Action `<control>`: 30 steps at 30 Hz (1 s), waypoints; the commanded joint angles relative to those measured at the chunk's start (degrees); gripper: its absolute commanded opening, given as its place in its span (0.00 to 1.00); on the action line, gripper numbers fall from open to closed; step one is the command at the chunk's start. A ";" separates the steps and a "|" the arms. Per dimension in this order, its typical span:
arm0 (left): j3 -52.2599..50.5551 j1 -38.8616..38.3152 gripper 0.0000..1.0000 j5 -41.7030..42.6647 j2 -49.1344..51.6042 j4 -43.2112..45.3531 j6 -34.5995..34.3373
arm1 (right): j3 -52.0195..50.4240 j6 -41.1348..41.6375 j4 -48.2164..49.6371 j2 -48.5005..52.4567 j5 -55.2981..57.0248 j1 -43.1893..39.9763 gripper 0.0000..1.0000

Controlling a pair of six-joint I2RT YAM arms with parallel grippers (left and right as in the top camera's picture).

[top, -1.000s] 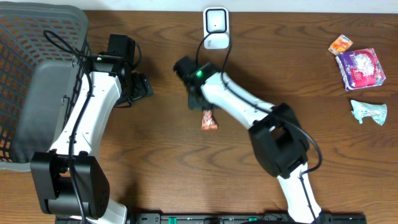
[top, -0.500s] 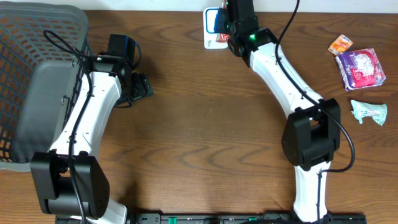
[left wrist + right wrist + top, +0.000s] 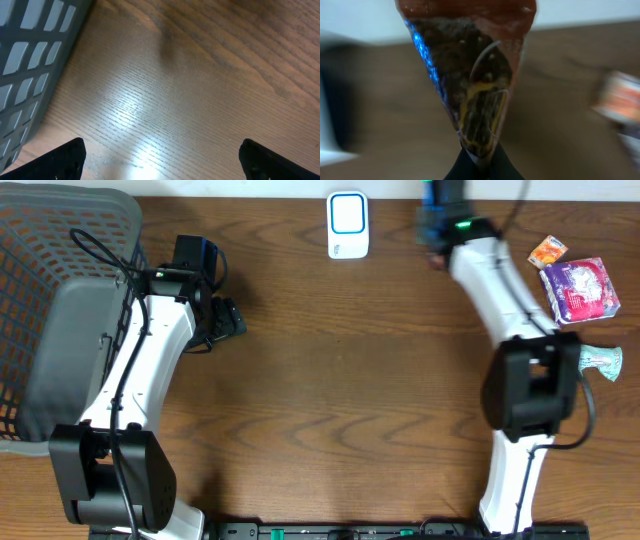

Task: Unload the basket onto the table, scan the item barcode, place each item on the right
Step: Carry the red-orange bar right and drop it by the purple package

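Stretches right arm (image 3: 497, 277) to the surface's (image 3: 330, 370) far edge, right of scanner (image 3: 348, 225); pinches snack packet (image 3: 479, 85) in right claw (image 3: 480, 167); holds left claw (image 3: 161, 159) wide near basket (image 3: 40, 240).

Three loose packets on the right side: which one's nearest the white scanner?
The small orange packet, farthest back and left. The purple pack beside it and the teal wrapper lie farther from the scanner.

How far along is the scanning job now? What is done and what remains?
Done: the snack packet is lifted, pinched in the shut right end effector. In hand: it is held in the air, to the right of the scanner. I cannot tell whether the barcode was read. Left: putting the held packet down by the orange packet, purple packet and teal wrapper farther right.
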 commanded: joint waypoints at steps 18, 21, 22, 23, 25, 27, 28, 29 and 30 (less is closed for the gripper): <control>-0.52 0.09 0.98 -0.92 0.24 -0.28 -0.94 | -0.15 8.68 -19.76 -26.45 -6.08 -6.05 0.99; -0.52 0.09 0.98 -0.92 0.24 -0.28 -0.94 | -0.17 11.34 -22.27 -33.20 -10.78 -4.59 0.99; -0.52 0.09 0.98 -0.92 0.24 -0.28 -0.94 | -0.17 11.98 -23.65 -34.64 -10.73 -4.09 0.99; -0.52 0.09 0.98 -0.92 0.24 -0.28 -0.94 | -0.33 12.68 -26.12 -36.79 -10.27 -3.39 0.99; -0.52 0.09 0.98 -0.92 0.24 -0.28 -0.94 | -1.73 12.87 -29.99 -40.52 -8.66 -1.64 0.99; -0.52 0.09 0.98 -0.92 0.24 -0.28 -0.94 | -6.80 14.64 -31.41 -45.94 -4.70 1.18 0.99; -0.52 0.09 0.98 -0.90 0.24 -0.28 -0.94 | -9.42 15.28 -31.10 -48.19 -2.91 2.36 0.99; -0.52 0.09 0.98 -0.92 0.24 -0.28 -0.94 | -12.79 16.24 -30.53 -50.95 -0.72 3.74 0.99; -0.52 0.09 0.98 -0.92 0.24 -0.28 -0.94 | -15.85 17.03 -29.86 -53.42 0.61 4.90 0.99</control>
